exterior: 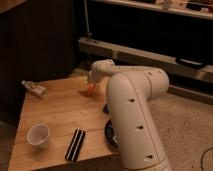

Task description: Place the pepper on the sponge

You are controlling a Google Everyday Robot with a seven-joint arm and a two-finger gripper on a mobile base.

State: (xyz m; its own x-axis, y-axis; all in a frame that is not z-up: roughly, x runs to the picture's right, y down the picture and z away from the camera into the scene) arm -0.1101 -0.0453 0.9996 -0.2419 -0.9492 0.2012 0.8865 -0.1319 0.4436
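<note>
The arm (132, 115) hides most of the black bowl (110, 136) and the gripper (90, 83) above the pepper (92, 90).

From my seat the pepper (91, 90) is a small, slim orange thing, tapered like a baby carrot. It sits at the far edge of the wooden table (55, 110), toward the table's far right corner. The gripper (91, 85) is right above it with its jaws spread wide, and I honestly can't tell if they touch. Only a dark blue sliver of the sponge (105, 107) shows, at the table's right edge and nearer than the pepper. The two are clearly apart.
</note>
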